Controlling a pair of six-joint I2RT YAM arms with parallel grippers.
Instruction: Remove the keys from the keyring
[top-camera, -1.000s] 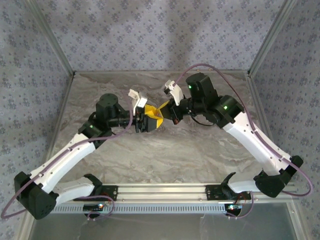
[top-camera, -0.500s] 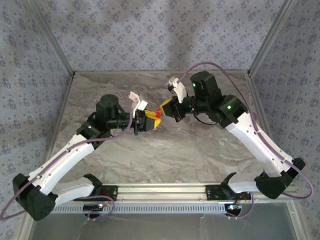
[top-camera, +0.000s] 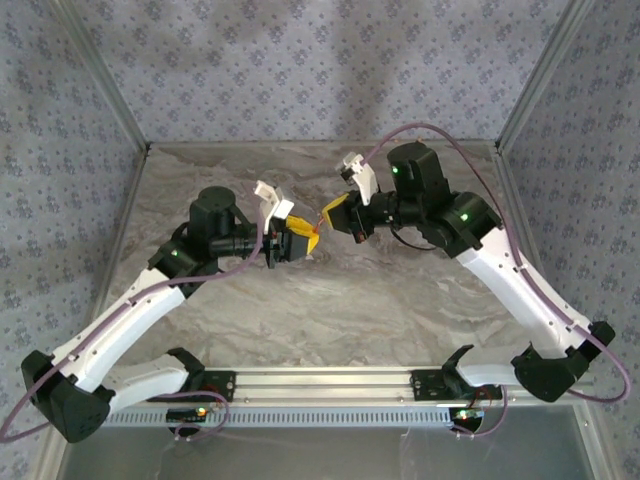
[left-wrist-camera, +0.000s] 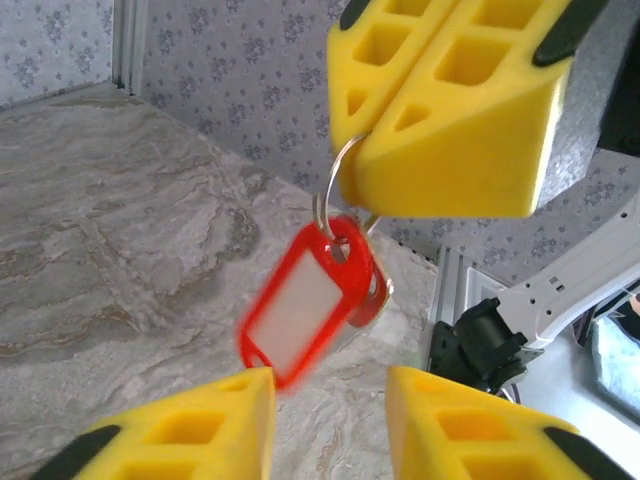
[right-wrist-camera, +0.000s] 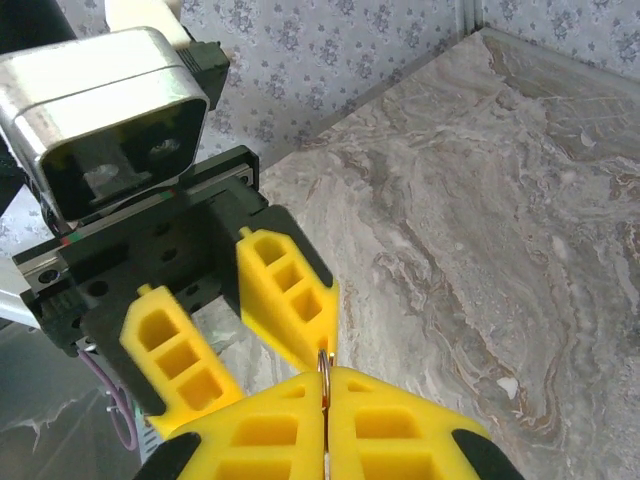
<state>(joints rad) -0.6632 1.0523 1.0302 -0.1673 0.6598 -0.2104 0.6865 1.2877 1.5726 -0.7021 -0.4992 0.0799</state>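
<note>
Right gripper pinched tight on keyring's wire loop. We see it held aloft between both arms, above marbled table. Red tag dangles below loop, with silvery bit behind it; we cannot tell whether that is key. Left gripper partly spread, gripping nothing, fingertips flanking tag's lower end. Our judgement: ring secured, nothing detached yet. Seizing key and working it off loop all remains.

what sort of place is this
Probably a robot lab test cell, not a home: a left arm and right arm bolted to an aluminium rail, a marble-look tabletop, and patterned backdrop walls in metal framing.
</note>
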